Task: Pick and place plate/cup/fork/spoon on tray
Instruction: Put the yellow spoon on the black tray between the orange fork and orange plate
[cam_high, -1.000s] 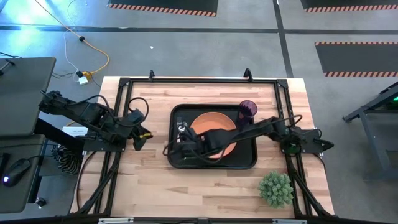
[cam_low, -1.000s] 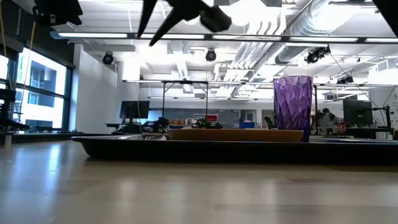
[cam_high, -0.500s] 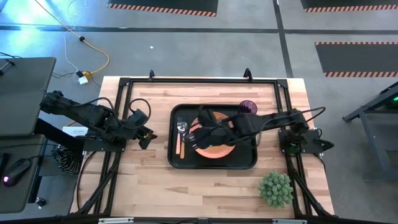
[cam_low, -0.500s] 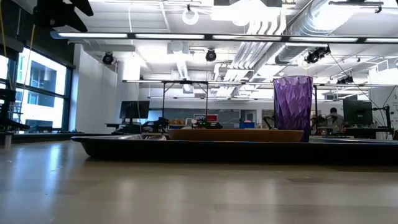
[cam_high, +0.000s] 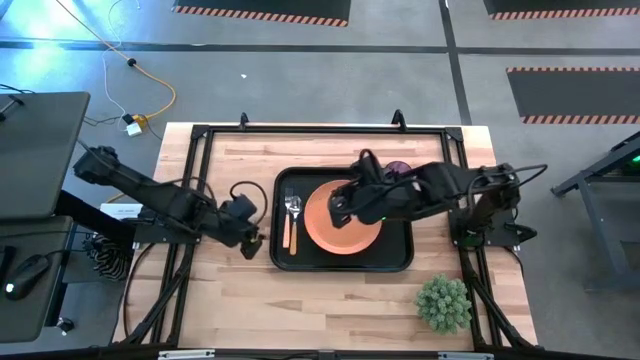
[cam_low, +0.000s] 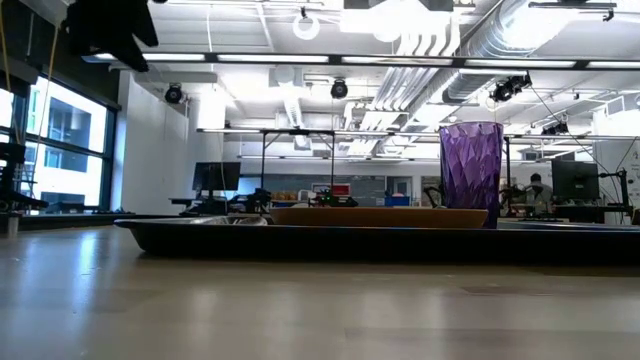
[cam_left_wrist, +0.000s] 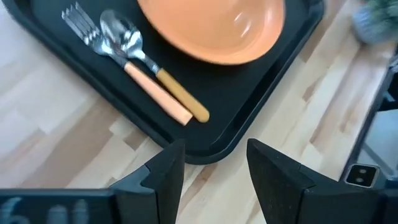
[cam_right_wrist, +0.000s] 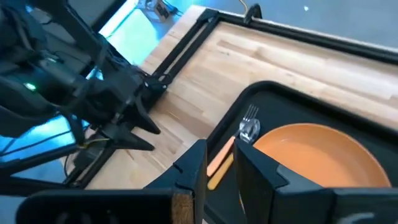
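Observation:
The black tray lies at the table's middle. On it rests the orange plate. The fork and the spoon lie side by side on the tray left of the plate, handles toward the near edge. The purple cup stands on the tray's far right corner, mostly hidden by my right arm in the high view. My right gripper is open and empty above the plate's far left part. My left gripper is open and empty just off the tray's left rim.
A small green plant stands at the table's near right. A black rail frame runs along the table's edges. Bare wood shows left of the tray and along the near edge.
My right gripper has left the tray's left part, where the fork and spoon now lie uncovered, and has gone up and toward the table's right and far side, over the plate. My left gripper has gone toward the table's right, up to the tray's left rim.

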